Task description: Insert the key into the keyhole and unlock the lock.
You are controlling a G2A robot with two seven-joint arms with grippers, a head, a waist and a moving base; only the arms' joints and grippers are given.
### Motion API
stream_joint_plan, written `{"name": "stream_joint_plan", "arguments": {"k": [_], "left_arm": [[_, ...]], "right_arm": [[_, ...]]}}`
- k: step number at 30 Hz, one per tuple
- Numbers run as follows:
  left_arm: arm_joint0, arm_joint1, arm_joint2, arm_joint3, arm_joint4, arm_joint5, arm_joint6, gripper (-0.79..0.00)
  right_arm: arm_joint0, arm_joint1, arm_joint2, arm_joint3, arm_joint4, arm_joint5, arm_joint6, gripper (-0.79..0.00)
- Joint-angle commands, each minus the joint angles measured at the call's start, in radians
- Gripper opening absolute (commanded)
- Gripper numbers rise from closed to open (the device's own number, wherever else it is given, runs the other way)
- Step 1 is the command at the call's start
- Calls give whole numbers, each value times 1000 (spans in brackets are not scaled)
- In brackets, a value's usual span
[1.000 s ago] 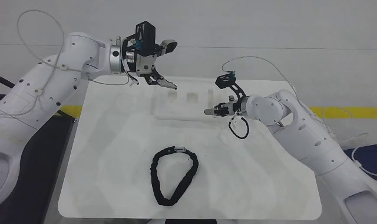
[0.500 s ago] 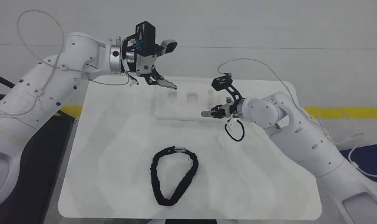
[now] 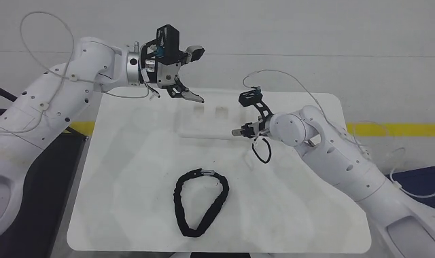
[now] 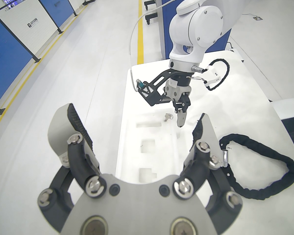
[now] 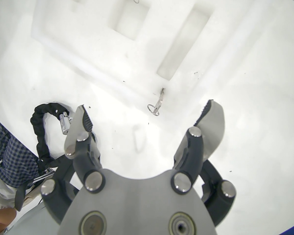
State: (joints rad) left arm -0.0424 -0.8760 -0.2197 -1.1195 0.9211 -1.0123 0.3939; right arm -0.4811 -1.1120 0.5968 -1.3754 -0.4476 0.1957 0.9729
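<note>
your left gripper (image 3: 196,75) hung at the far left of the table (image 3: 122,190), above the far-left end of the white foam tray (image 3: 204,125). its jaws were released and spread wide with nothing between them, as the left wrist view (image 4: 137,123) showed plainly.

nearer you, a little right of that, the lock (image 3: 200,204) lay flat on the bare table, well apart from the tray. you could see it as a closed loop of chain in a black fabric sleeve, its two ends meeting at a short silver cylinder (image 3: 207,171) on the side toward the tray. the same cylinder (image 4: 225,157) caught the light in the left wrist view, with the black loop (image 4: 272,162) curving away behind it.

the tray (image 5: 93,37) had several rectangular pockets cut into it, one long and narrow. the key (image 5: 159,102) lay on the foam just off the end of that long pocket, toward the tray's right end. it was small and silver, a slim blade with a thin wire ring at its head. from the left wrist view, the key (image 4: 167,117) sat just beside the tip of one right finger.

your right gripper (image 3: 241,130) was low over that end of the tray. its jaws were released too, wide apart, and the key lay just ahead of the gap (image 5: 145,113) between them, gripped by neither finger.
</note>
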Motion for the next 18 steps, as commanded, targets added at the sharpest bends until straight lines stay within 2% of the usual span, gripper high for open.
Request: {"name": "stream_joint_plan", "arguments": {"k": [1, 3, 10, 15, 18], "left_arm": [[0, 0, 0, 0, 0, 0, 0, 0], [0, 0, 0, 0, 0, 0, 0, 0], [0, 0, 0, 0, 0, 0, 0, 0], [0, 0, 0, 0, 0, 0, 0, 0], [0, 0, 0, 0, 0, 0, 0, 0]], "right_arm": [[2, -4, 1, 6, -3, 13, 6, -342], [3, -9, -1, 12, -9, 16, 15, -397], [10, -28, -7, 36, -22, 26, 37, -443], [14, -41, -6, 64, -24, 30, 42, -443], [15, -49, -5, 77, -23, 34, 42, -502]]}}
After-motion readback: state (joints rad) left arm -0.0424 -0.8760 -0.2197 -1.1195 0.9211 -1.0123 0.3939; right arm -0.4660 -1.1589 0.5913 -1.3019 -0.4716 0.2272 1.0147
